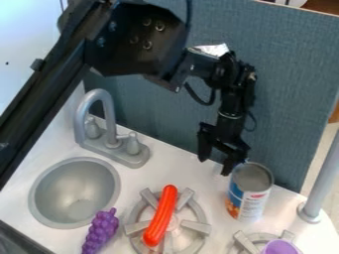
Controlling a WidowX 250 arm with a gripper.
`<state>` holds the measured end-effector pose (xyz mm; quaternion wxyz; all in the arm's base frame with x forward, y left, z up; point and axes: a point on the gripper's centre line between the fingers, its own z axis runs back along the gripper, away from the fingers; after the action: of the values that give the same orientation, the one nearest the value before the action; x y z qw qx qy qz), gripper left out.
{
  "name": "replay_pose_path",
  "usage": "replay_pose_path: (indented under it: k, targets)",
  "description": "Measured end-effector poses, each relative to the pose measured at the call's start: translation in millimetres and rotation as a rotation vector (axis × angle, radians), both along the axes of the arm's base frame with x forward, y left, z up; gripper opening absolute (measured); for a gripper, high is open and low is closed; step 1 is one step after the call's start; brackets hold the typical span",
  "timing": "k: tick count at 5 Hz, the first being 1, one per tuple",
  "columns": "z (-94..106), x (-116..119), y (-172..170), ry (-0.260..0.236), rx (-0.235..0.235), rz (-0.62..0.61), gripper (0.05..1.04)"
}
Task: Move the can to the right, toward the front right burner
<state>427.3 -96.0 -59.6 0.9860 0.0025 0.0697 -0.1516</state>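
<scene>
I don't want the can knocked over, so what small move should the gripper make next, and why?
I'd ease the gripper slightly toward the picture's left before any lowering. Its fingers look apart, but they hang off the left side of the upright can, one close by its rim, so going straight down might tip it. Whether that finger already touches, I can't tell.

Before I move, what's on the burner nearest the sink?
A red hot dog lies across the burner. The strip of burner directly beneath it is covered, can't be seen.
</scene>
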Motion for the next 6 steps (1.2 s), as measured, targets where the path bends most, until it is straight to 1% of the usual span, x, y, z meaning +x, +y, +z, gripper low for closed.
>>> replay_pose_path:
  k: [1, 2, 3, 4, 5, 6]
  targets:
    - [-1.5, -4, -19, -0.001, -0.017, -0.03, 1.003]
    - [-9.1, -10, -20, 0.008, -0.014, -0.028, 1.003]
    - [3.3, -14, -10, -0.041, 0.029, 0.022, 1.001]
    - [35.9, -9, -6, -0.157, 0.029, 0.029, 1.001]
    - [38.5, -15, -12, -0.159, 0.005, -0.005, 1.001]
    - [29.7, -45, -30, -0.066, -0.025, -0.074, 1.001]
